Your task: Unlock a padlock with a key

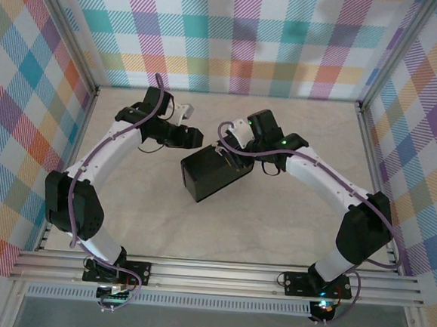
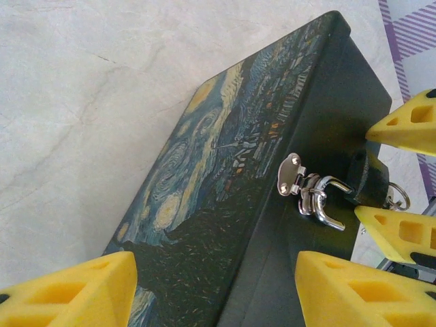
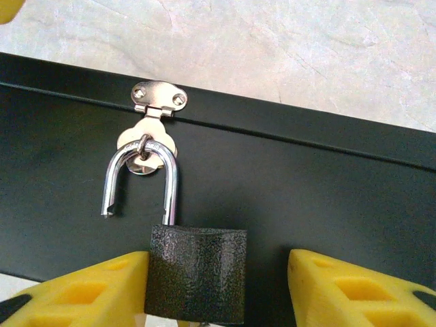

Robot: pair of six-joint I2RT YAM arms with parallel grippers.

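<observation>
R wedge fingers (image 3: 82, 289) astride pebbled padlock (image 3: 197, 272)

Pale marbled table (image 1: 274, 228); dark box (image 1: 210, 179), Starry Night lid, lies mid-table.

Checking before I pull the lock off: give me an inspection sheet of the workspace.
Surface: pale marbled table.
Padlock: shackle sprung open, hooked through the hasp on the box.
Key: cannot make it out; small ring beside padlock.
Clutter: nothing seen.
Left pincer: open, over box.
Right pincer: open, astride padlock.
Cables: purple, along the arms.
Surroundings: plaid walls.
</observation>
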